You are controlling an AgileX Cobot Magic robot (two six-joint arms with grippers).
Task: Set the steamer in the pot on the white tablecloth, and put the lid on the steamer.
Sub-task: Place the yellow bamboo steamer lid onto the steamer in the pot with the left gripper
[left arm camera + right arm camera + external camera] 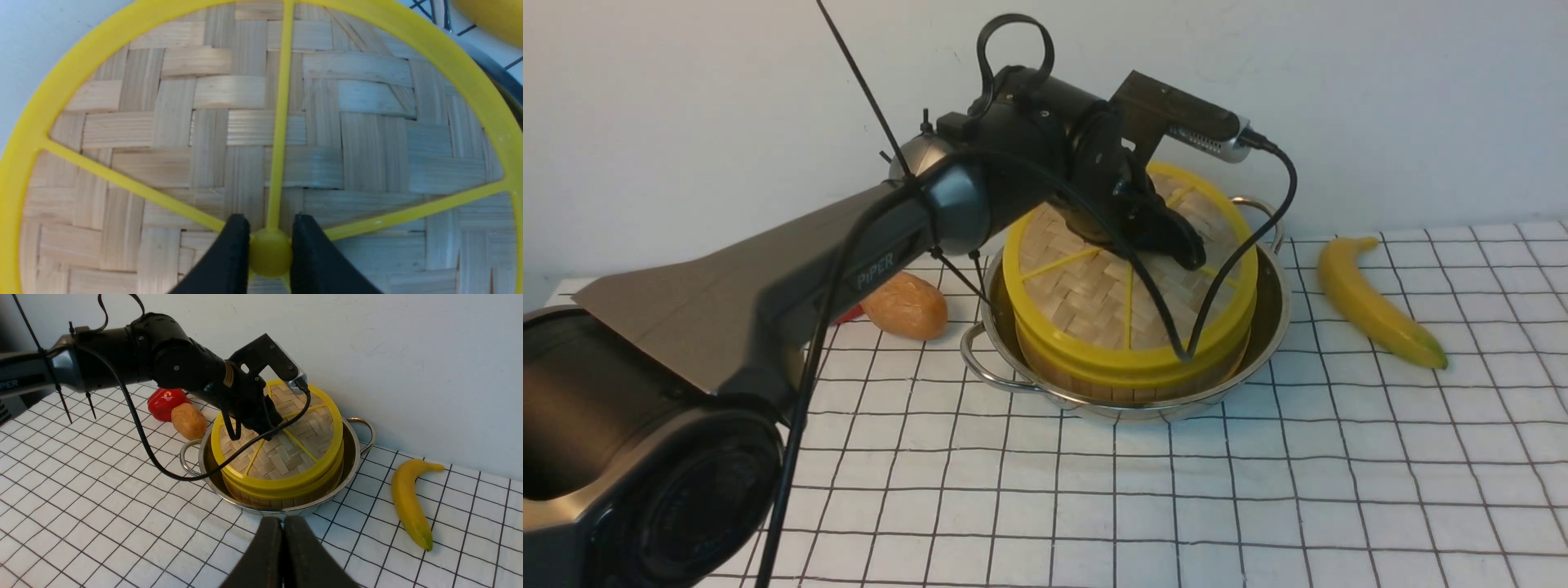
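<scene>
Pinching the centre knob [270, 254] of the lid [1094, 286], our left gripper [270, 228] holds it tilted on the steamer [255, 500] for levelling, inside the pot [1262, 320] on the white tablecloth [1258, 490]; our right gripper [283, 539], pressed together, idles near.

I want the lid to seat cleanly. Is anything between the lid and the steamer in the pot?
Nothing visible does: the lid, gripped at its centre knob by the left pincer, sits directly over the steamer in the pot; the inside is hidden.
</scene>
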